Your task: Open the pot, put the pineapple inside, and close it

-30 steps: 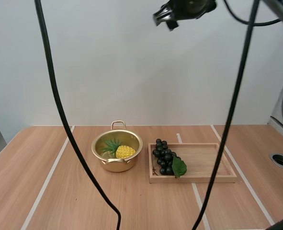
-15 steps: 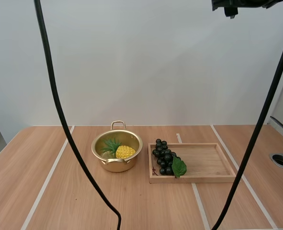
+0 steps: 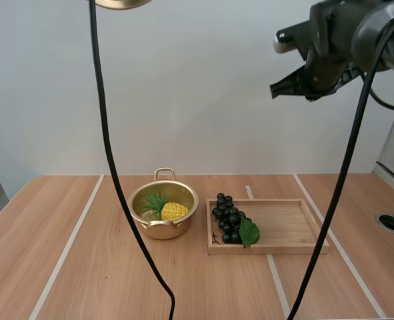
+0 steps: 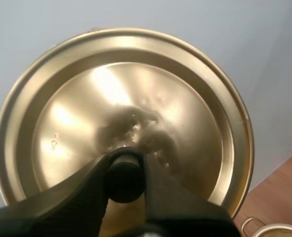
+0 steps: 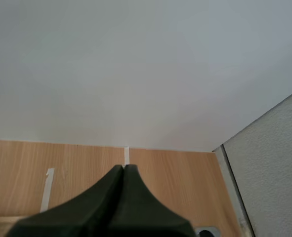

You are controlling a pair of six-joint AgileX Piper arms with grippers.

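Right arm (image 3: 337, 40) lower than before, jaws together; left jaws around lid knob (image 4: 125, 180)

left gripper (image 4: 125, 170): black knob (image 4: 124, 181) is pinched between the two fingers | lid (image 4: 195, 118): gold, round, held by that knob, knob side turned to the camera, backed by a pale wall (image 4: 264, 44) | pot (image 4: 278, 230): gold rim and one handle are seen beyond the lid's edge, on the wooden table (image 4: 280, 190)
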